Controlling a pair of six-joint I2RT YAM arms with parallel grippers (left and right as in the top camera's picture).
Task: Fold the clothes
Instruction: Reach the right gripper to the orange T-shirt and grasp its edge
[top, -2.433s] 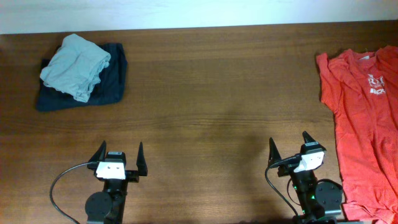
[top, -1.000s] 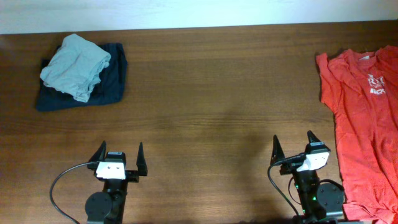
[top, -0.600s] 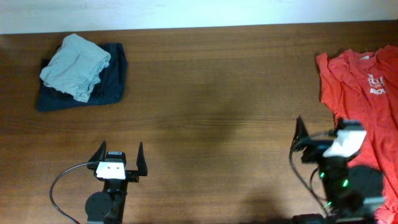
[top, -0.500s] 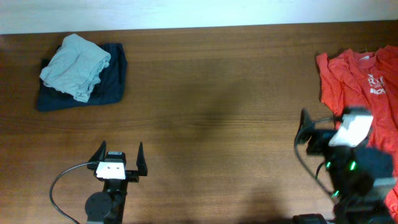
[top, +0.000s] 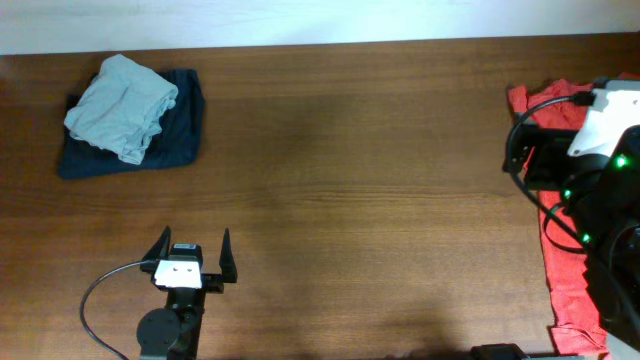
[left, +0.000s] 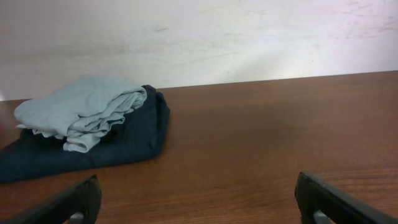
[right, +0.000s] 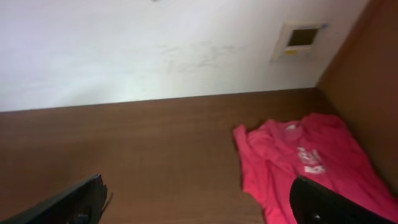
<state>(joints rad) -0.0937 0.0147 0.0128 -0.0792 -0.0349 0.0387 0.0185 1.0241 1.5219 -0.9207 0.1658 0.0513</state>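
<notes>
From overhead, the whole table (top: 350, 150) is seen; one red T-shirt (top: 562, 285) is spread along the table's right edge, much of it hidden under the right arm (top: 600, 130), which is held above it; whether the arm touches the cloth cannot be told from this view. In the right wrist view the same T-shirt (right: 298, 162) is shown uncovered, lying flat toward the table's far right corner, with white lettering (right: 309, 158) on its chest; the letters are too small to be read. A small wall plate (right: 300, 38) above the table's far edge is shown only there.

The right gripper (right: 196, 186) is seen with its fingers spread wide and nothing between them. The left gripper (top: 195, 240) is likewise spread and empty near the table's front edge; a black cable (top: 95, 290) is looped beside its base.

At the table's far left corner two cloths are counted; a pale grey-green bundle (top: 120, 105) is laid on top of a dark blue cloth (top: 180, 140). In the left wrist view the bundle (left: 81, 112) is shown crumpled rather than flat, and the dark cloth (left: 130, 143) beneath it neatly folded, against the white wall (left: 217, 37).
</notes>
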